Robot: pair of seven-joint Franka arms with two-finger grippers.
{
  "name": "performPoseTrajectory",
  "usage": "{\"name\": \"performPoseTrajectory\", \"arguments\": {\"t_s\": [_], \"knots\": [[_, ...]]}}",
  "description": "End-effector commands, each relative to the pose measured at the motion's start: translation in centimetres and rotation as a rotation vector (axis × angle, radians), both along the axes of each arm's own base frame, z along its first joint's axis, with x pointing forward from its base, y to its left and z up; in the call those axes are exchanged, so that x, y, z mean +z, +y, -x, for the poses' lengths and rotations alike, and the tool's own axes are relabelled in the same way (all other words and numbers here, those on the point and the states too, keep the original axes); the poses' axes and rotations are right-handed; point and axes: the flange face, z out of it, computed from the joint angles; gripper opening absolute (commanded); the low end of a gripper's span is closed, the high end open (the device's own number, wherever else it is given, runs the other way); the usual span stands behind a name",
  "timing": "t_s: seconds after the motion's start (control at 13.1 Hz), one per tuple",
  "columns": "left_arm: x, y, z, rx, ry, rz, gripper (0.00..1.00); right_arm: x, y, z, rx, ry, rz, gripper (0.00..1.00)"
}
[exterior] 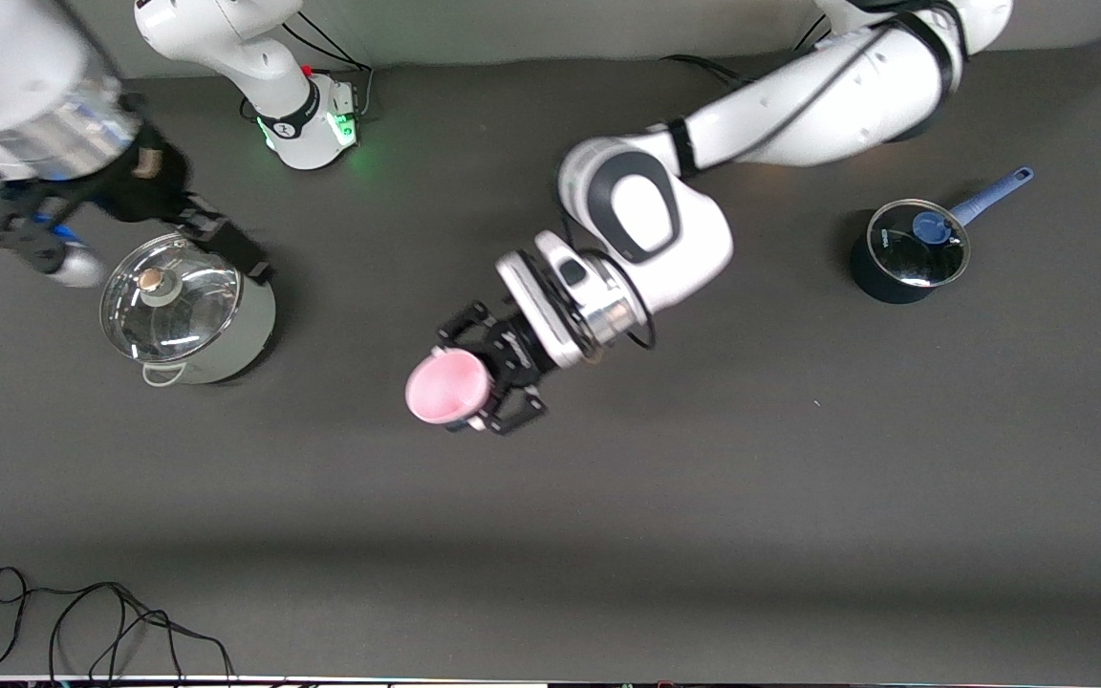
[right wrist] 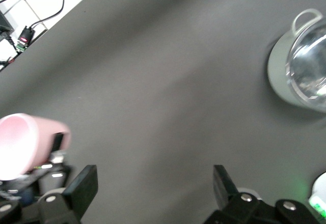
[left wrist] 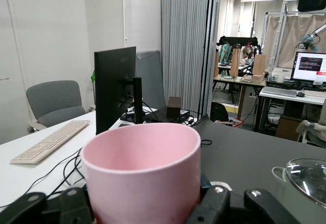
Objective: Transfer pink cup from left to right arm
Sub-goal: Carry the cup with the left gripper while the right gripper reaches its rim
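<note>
Pink cup (exterior: pixel 447 385) sits clamped in the left hand (exterior: pixel 490 386) over mid-desk, held upright — mouth aimed toward the camera in the front view. Right hand (right wrist: pixel 153 188) waits up at about ten o'clock beside the lidded pot (exterior: pixel 189 311), fingers spread wide — the cup's side wall faces it.

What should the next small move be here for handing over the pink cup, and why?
Probably bring the right tool across toward the pink cup. The left tool is shut on the cup and holds it upright above the middle of the table, while the right tool stands open up near the steel pot, well apart from the cup.
</note>
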Motion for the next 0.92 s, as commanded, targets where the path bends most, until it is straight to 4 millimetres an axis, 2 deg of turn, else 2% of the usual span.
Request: {"name": "performPoseTrajectory", "arguments": {"t_s": [0.0,0.23,0.38,0.69,0.84], "knots": [[0.1,-1.7,0.6,0.042,-0.013,-0.020,0.00,1.6,3.3,1.1,-0.066,-0.004,-0.018,1.00],[-0.3,-1.8,0.6,0.042,-0.015,-0.029,0.00,1.2,5.5,2.0,-0.075,0.008,-0.018,1.00],[-0.2,-1.8,0.6,0.042,-0.016,-0.028,0.00,-0.4,6.1,1.1,-0.102,0.021,-0.008,1.00],[-0.4,-1.8,0.6,0.042,-0.013,-0.029,0.00,-5.1,7.8,-1.6,-0.106,0.043,0.017,1.00],[-0.6,-1.8,0.6,0.042,-0.010,-0.030,0.00,-5.9,8.2,-2.3,-0.108,0.024,0.009,1.00]]}}
